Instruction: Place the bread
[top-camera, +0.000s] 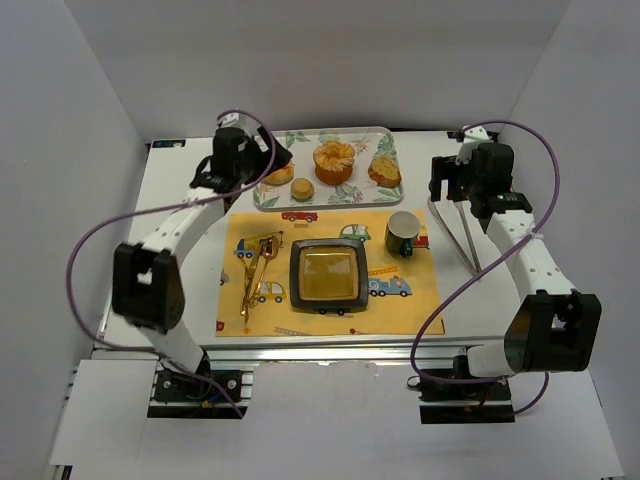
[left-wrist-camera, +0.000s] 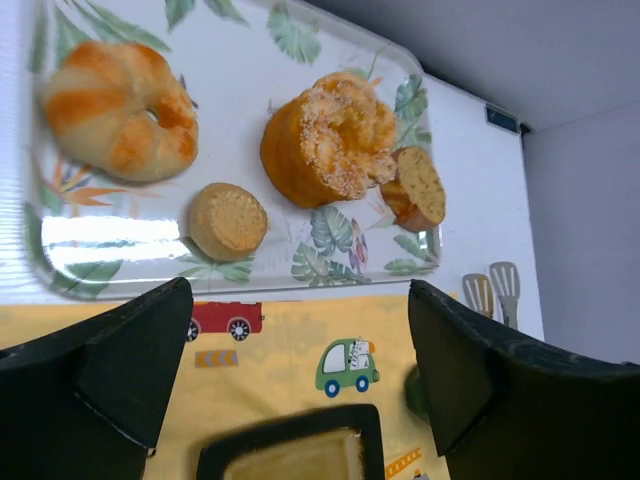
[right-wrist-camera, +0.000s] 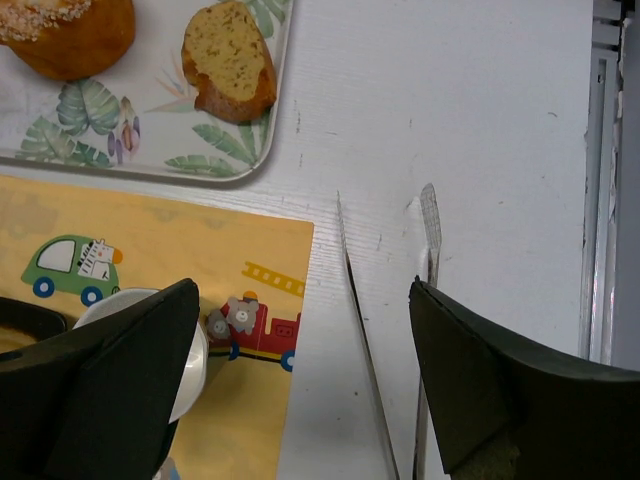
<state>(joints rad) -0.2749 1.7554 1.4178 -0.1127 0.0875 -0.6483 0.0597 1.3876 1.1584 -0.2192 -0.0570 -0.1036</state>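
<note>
Several breads lie on the leaf-patterned tray (top-camera: 345, 196) at the back: a croissant (top-camera: 278, 176) (left-wrist-camera: 120, 110), a small round bun (top-camera: 303, 189) (left-wrist-camera: 228, 220), a ring-shaped cake (top-camera: 334, 161) (left-wrist-camera: 330, 140) and a cut slice (top-camera: 384, 170) (right-wrist-camera: 228, 62). A black square plate (top-camera: 328, 275) with a yellow inside sits on the yellow car-print mat (top-camera: 400, 310). My left gripper (top-camera: 272, 160) (left-wrist-camera: 298, 300) hovers open over the tray's near left edge, holding nothing. My right gripper (top-camera: 445, 185) (right-wrist-camera: 303, 295) is open and empty above the table, right of the mat.
A green mug (top-camera: 403, 233) stands on the mat right of the plate. Gold tongs (top-camera: 258, 272) lie on the mat's left side. Silver tongs (top-camera: 467, 240) (right-wrist-camera: 360, 330) lie on the white table under the right gripper. White walls enclose the table.
</note>
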